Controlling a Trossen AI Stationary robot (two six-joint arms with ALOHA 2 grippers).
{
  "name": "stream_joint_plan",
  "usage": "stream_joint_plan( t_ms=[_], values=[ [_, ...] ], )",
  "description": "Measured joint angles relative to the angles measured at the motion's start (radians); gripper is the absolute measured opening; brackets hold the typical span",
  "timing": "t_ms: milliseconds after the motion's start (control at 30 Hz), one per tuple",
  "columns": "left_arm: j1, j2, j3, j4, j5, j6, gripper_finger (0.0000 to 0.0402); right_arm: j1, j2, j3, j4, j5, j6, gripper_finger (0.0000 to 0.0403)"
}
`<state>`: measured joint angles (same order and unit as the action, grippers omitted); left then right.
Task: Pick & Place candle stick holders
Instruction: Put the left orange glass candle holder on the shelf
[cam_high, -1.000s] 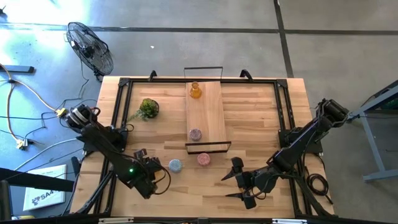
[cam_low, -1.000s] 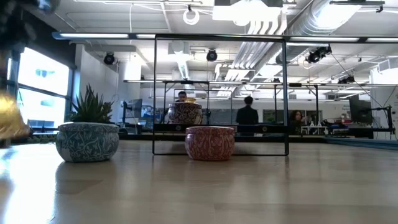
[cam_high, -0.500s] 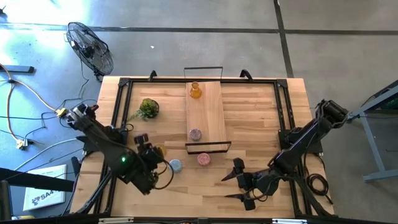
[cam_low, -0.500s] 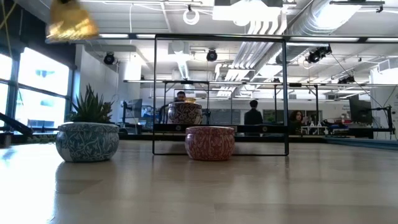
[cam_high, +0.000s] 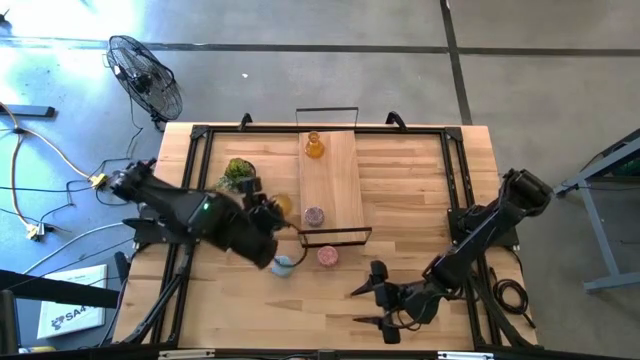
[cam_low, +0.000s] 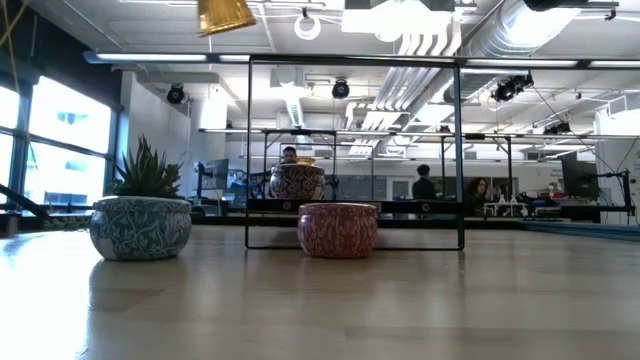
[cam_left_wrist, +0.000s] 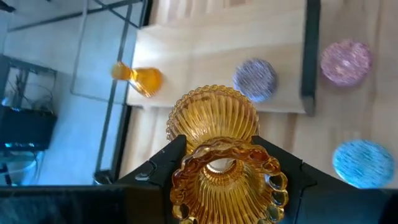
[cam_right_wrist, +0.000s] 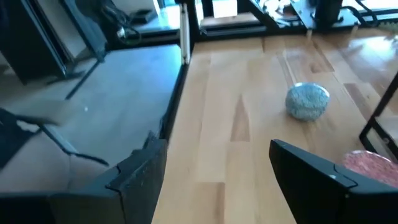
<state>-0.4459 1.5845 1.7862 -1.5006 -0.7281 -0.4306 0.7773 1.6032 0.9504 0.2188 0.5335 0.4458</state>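
An amber-orange candle stick holder (cam_left_wrist: 217, 155) sits clamped between the fingers of the left gripper (cam_high: 272, 208), lifted clear of the table (cam_high: 400, 190); from above it shows as an orange spot (cam_high: 282, 205) just left of the raised wooden board (cam_high: 335, 185), between the green potted plant (cam_high: 238, 174) and the board's near end. In the low view only its golden underside (cam_low: 224, 14) shows at the upper edge, high above the tabletop. The left wrist view looks down its ribbed glass, with both dark fingers (cam_left_wrist: 163, 163) pressed against its sides. A second amber holder (cam_high: 314, 146) stands at the far end of the board, and a purple holder (cam_high: 314, 216) sits on the board near its front end. Just off that front end, on the table, rests a pink holder (cam_high: 327, 256), and the light-blue holder (cam_high: 283, 265) lies to its left, partly under the left arm. The low view shows the light-blue patterned holder at left with the plant behind it and a pink holder (cam_low: 338, 229) in the middle, inside the thin black frame (cam_low: 355, 150). The right gripper (cam_high: 372, 304) waits well above the table near its front edge, right of the pink holder, its fingers spread wide around nothing.
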Motion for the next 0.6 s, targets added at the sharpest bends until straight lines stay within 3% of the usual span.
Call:
stream_joint_plan(
  t_ms=[333,600],
  values=[
    [0.259,-0.002,0.096,0.152,0.079,0.382,0.0151,0.058,0.007,0.000,0.124,0.121,0.000,0.0279],
    [0.496,-0.002,0.146,0.393,0.345,0.595,0.0151,0.091,0.007,0.000,0.160,0.231,0.013,0.0279]
  ],
)
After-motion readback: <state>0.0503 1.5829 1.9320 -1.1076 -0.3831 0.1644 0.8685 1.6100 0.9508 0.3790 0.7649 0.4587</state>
